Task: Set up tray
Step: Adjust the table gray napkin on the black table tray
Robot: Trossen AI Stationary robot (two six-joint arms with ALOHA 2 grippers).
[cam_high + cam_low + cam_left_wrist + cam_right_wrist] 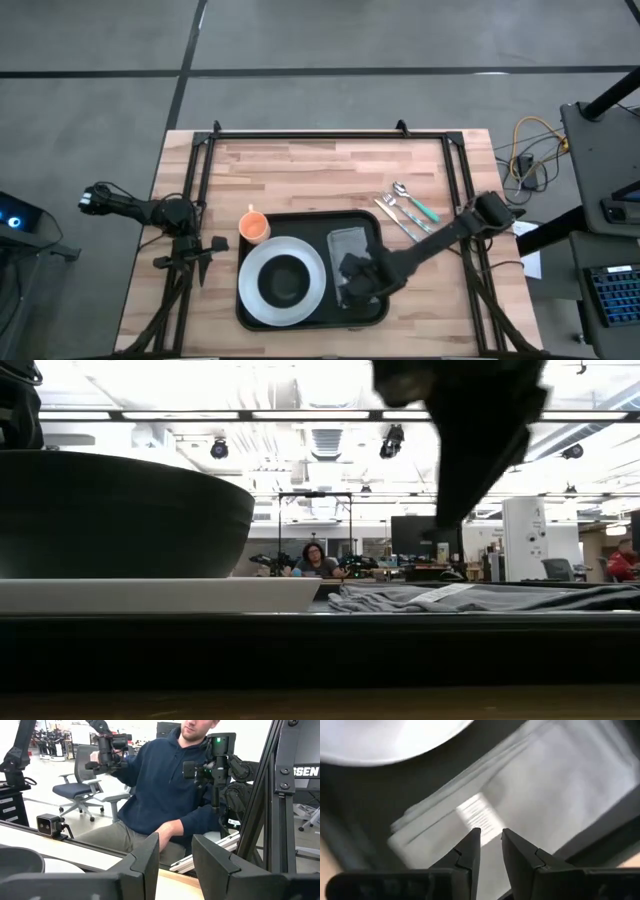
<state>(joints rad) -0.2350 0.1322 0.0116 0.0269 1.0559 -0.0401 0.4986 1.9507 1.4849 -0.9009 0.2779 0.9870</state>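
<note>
where the wooden table [300, 170] meets its near edge, the black tray [310, 222] lies flat, at the middle. inside the tray, a white plate [262, 265] fills the left half and carries a dark bowl [286, 281]; a grey folded napkin [346, 245] lies in the right half, beside the plate. the right gripper [490, 836] hangs over the napkin, fingers parted by a narrow gap and gripping nothing. the left gripper [176, 851] waits at the table's left edge, fingers slightly apart and empty, facing a seated person [160, 785]. an orange cup [254, 226] stands in the tray's far-left corner. cutlery [405, 208] lies on the table beyond the far-right corner.
</note>
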